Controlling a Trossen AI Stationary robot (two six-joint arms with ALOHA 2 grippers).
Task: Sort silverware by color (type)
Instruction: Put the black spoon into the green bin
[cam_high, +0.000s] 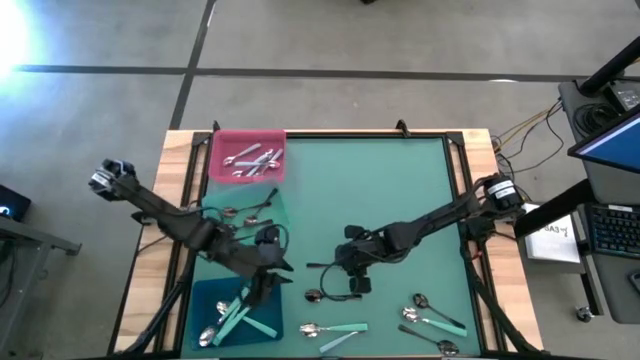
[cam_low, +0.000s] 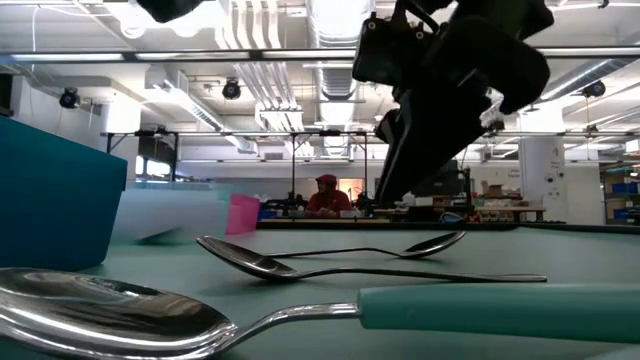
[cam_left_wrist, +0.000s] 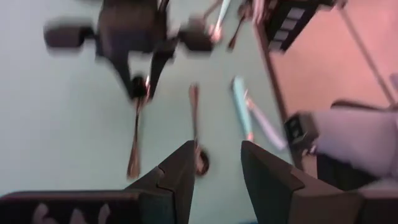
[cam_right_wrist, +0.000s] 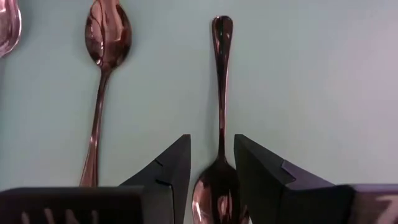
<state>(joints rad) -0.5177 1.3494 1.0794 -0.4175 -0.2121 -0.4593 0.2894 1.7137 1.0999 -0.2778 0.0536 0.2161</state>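
The silverware lies partly sorted. Pale-handled pieces sit in the pink tray (cam_high: 248, 157), dark spoons in the green tray (cam_high: 250, 210) and teal-handled ones in the blue tray (cam_high: 232, 312). More teal-handled spoons (cam_high: 336, 328) lie loose near the table's near edge. My right gripper (cam_right_wrist: 212, 143) is open, low over the table's middle. Its fingers stand on either side of a dark spoon (cam_right_wrist: 219, 93) just above the bowl (cam_right_wrist: 214, 196), and a second dark spoon (cam_right_wrist: 106, 43) lies beside it. My left gripper (cam_left_wrist: 217, 149) is open above the table beside the blue tray, blurred and empty.
Loose dark and teal-handled spoons (cam_high: 432, 312) lie at the near right. In the low view a teal-handled spoon (cam_low: 200, 315) fills the foreground, with two spoons (cam_low: 300, 265) behind it. The two grippers (cam_high: 272, 262) (cam_high: 352, 280) are close together. The table's far right half is bare mat (cam_high: 400, 180).
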